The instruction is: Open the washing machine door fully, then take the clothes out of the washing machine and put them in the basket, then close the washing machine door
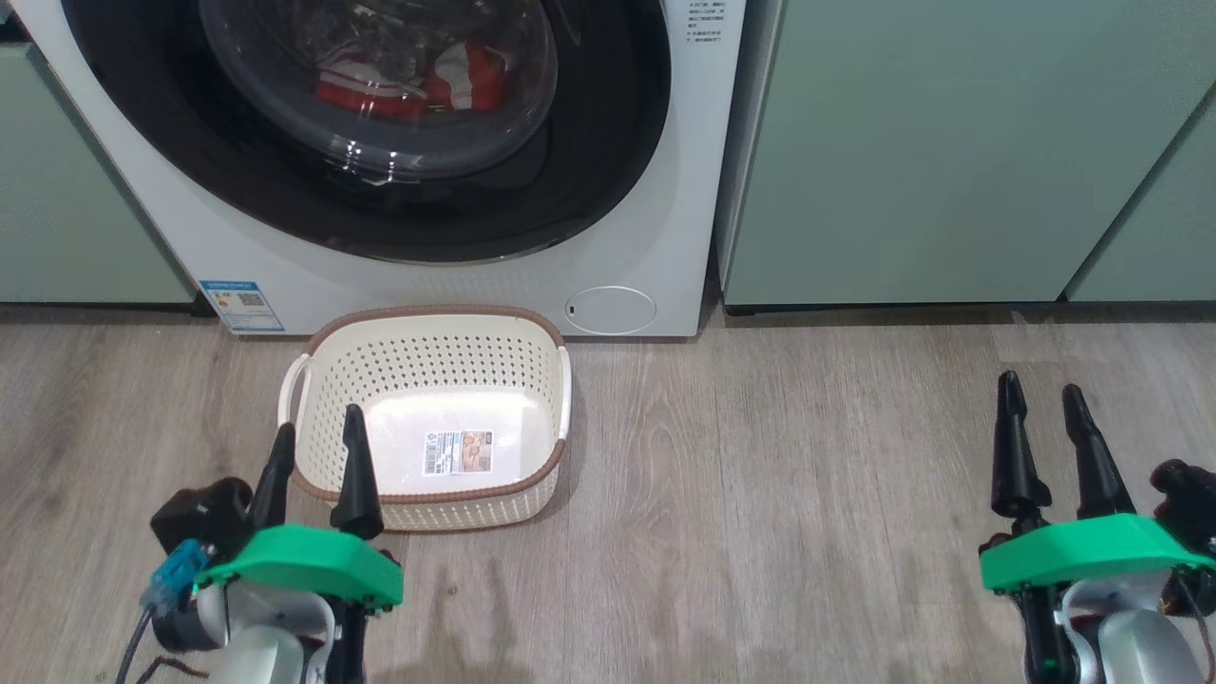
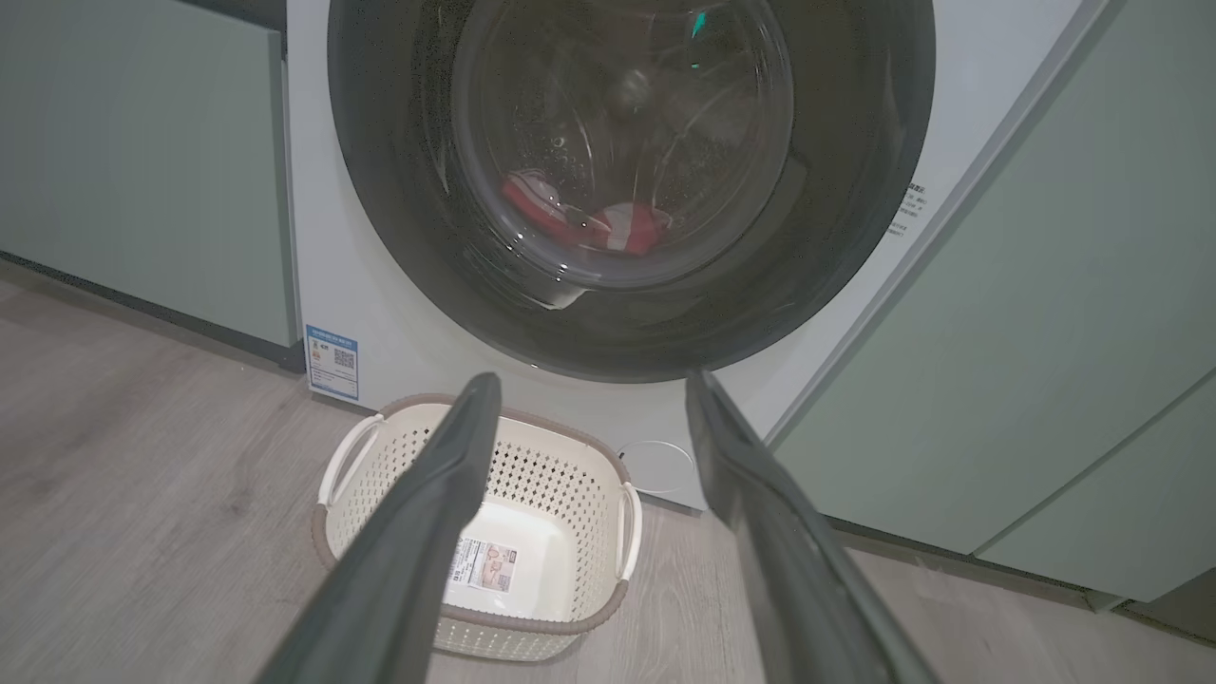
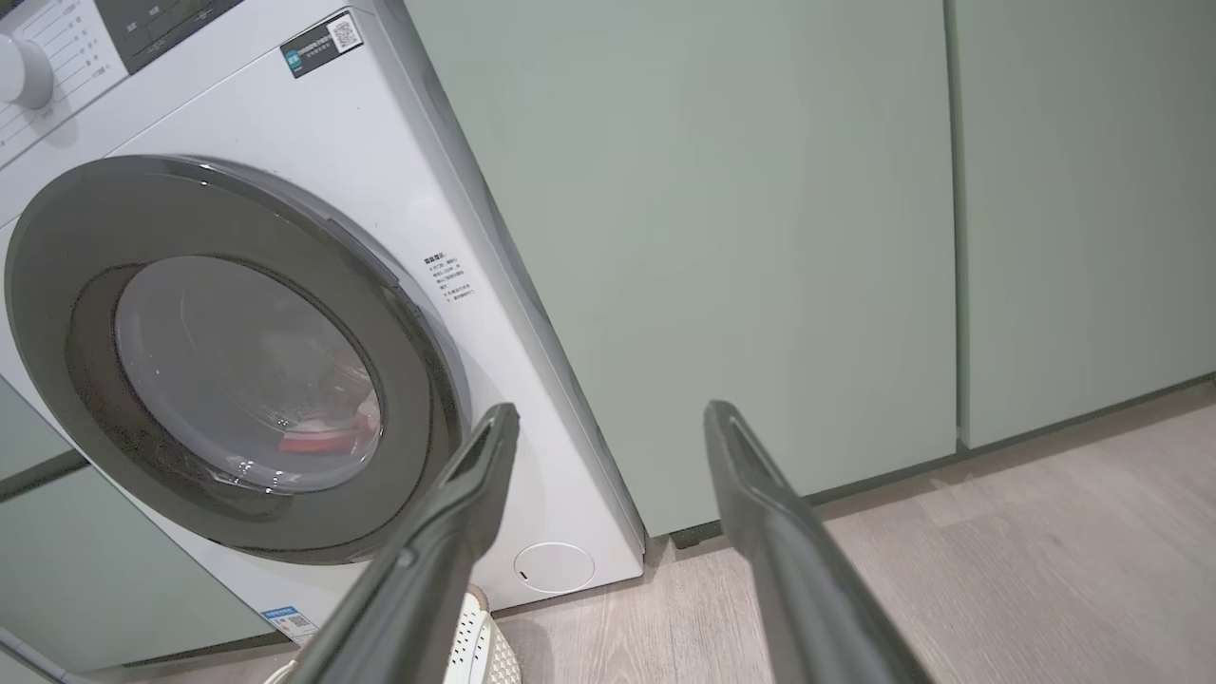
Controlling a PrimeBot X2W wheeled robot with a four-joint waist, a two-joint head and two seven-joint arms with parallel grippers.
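- The washing machine door (image 1: 380,190) is at 11 o'clock in the head view. It looks slightly ajar, its right edge standing off the white washing machine (image 1: 684,190).
- The red clothes (image 1: 470,81) lie inside, behind the door's clear middle.
- The basket (image 1: 427,313) stands on the floor (image 1: 760,475) just under the door, at 8 o'clock. It has no clothes in it.
- The left gripper (image 1: 319,423) hangs at 7 o'clock by the basket, fingers apart, holding nothing.
- The right gripper (image 1: 1039,386) hangs at 4 o'clock, well away from the machine, fingers apart, holding nothing.
- I think the step in hand is the first one, opening the door.
- Next, a gripper needs to reach up, hook the door's edge and swing it wide. The handle is hard to spot and may be on the rim's right side.
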